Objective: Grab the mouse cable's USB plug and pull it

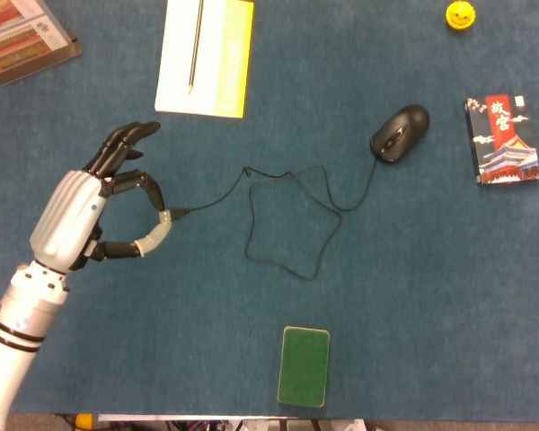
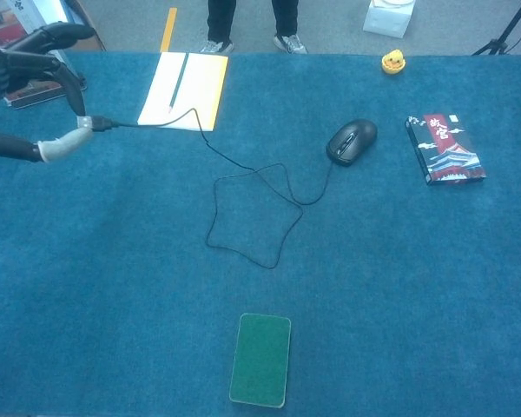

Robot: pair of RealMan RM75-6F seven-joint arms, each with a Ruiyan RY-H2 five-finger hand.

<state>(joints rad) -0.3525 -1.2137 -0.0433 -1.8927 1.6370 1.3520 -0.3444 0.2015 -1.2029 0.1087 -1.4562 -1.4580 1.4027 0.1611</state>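
Observation:
A black mouse (image 1: 401, 132) (image 2: 352, 142) lies on the blue table at the right. Its thin black cable (image 1: 292, 224) (image 2: 252, 213) runs left in a loose loop and rises off the cloth. The USB plug (image 1: 172, 215) (image 2: 98, 124) at its end is pinched between thumb and a finger of my left hand (image 1: 94, 208) (image 2: 33, 95), which is lifted above the table at the left with its other fingers spread. My right hand shows in neither view.
A yellow and white notepad (image 1: 205, 56) (image 2: 183, 89) with a pencil lies at the back. A green block (image 1: 304, 365) (image 2: 260, 360) sits near the front edge, a dark card box (image 1: 502, 140) (image 2: 443, 148) at right, a yellow toy (image 1: 460, 14) behind it, a booklet (image 1: 18, 38) back left.

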